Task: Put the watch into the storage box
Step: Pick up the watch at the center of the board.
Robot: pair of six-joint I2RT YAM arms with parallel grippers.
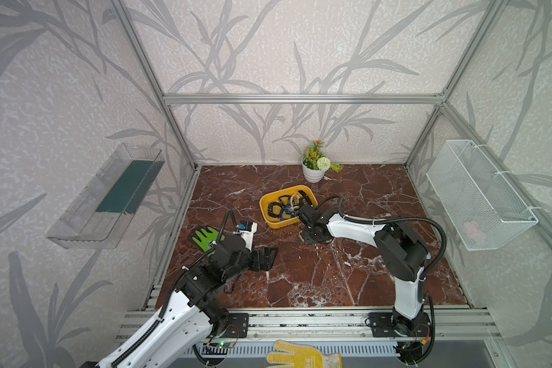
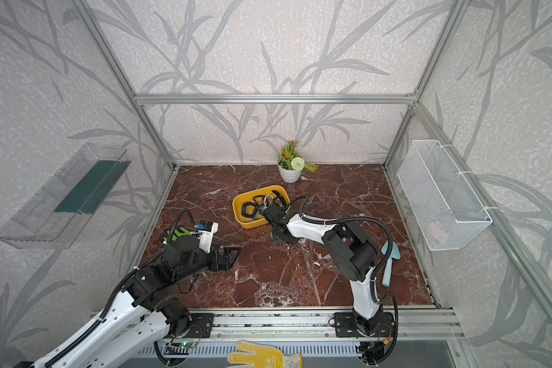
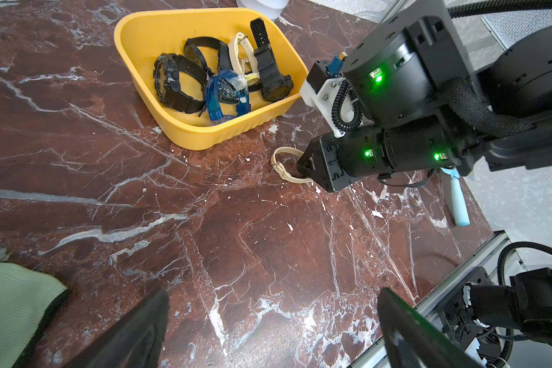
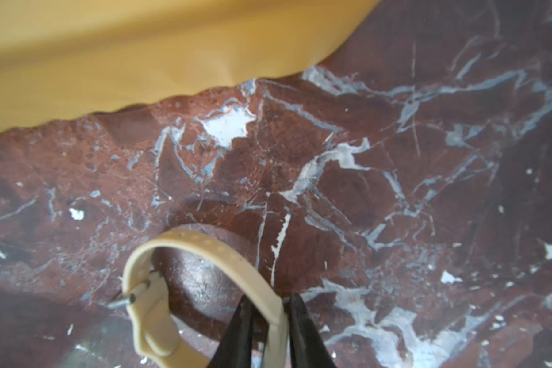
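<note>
Watch (image 4: 204, 240) lies beside box (image 3: 204, 135), centre of table (image 3: 236, 239); right gripper (image 4: 271, 298) straddles it, whether clamped I cannot tell; left gripper (image 3: 273, 293) gapes.

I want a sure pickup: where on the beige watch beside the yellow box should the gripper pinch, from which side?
Likely the strap of the beige watch, away from the buckle, from above: it stands on edge in a loop, so jaws can drop either side.

Top views high, looking down; wrist views close, sharing storage box (image 3: 198, 137).
</note>
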